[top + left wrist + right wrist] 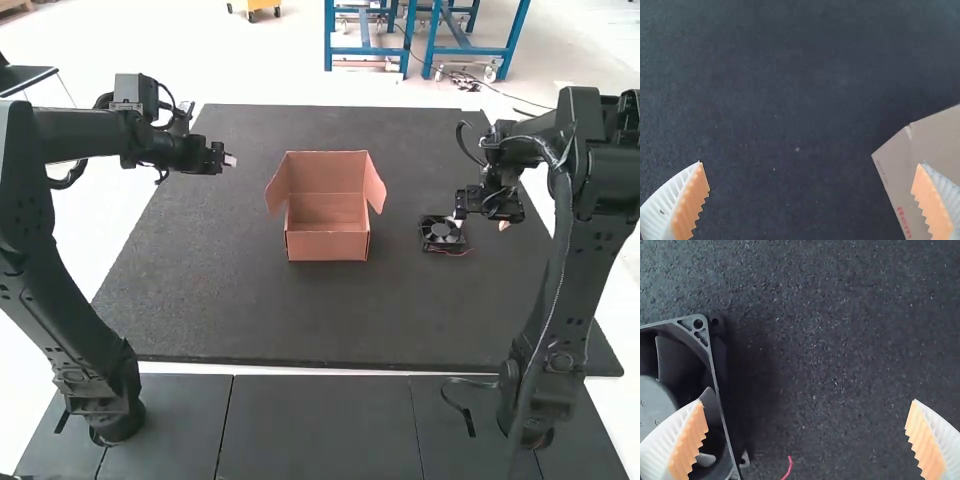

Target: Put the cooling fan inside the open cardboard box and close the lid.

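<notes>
An open cardboard box (327,218) stands in the middle of the black mat, its flaps raised; one flap (920,165) shows in the left wrist view. A small black square cooling fan (440,234) lies flat on the mat just right of the box, with a thin red wire (786,469) beside it. My right gripper (482,213) hangs open just above the mat next to the fan's right edge; one finger (682,440) overlaps the fan's frame (700,340). My left gripper (222,159) is open, held above the mat left of the box.
The black mat (200,290) covers most of the table, with bare mat in front of and behind the box. The mat's front edge runs near the arm bases.
</notes>
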`<act>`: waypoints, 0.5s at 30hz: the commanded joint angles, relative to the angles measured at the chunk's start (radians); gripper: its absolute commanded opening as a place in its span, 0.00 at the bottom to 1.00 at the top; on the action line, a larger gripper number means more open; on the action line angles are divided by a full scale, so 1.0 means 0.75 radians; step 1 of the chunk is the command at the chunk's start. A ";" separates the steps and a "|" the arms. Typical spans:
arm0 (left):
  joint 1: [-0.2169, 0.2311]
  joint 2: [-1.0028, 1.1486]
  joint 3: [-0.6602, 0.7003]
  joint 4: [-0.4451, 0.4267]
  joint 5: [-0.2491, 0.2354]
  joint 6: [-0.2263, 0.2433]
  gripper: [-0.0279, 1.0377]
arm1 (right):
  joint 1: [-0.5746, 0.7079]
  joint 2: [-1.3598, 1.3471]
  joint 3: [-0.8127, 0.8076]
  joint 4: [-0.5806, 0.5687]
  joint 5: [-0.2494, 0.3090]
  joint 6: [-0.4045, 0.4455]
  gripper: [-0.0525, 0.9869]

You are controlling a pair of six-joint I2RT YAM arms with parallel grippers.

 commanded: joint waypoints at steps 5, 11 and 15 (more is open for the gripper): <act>0.000 0.017 0.068 0.011 0.002 -0.014 0.92 | 0.027 0.041 0.071 -0.093 -0.036 0.009 0.92; 0.002 0.019 0.068 0.013 0.002 -0.014 0.92 | 0.046 0.061 0.069 -0.123 -0.036 0.011 0.92; 0.002 0.017 0.072 0.003 0.002 -0.016 0.92 | 0.058 0.082 0.079 -0.121 -0.034 0.015 0.92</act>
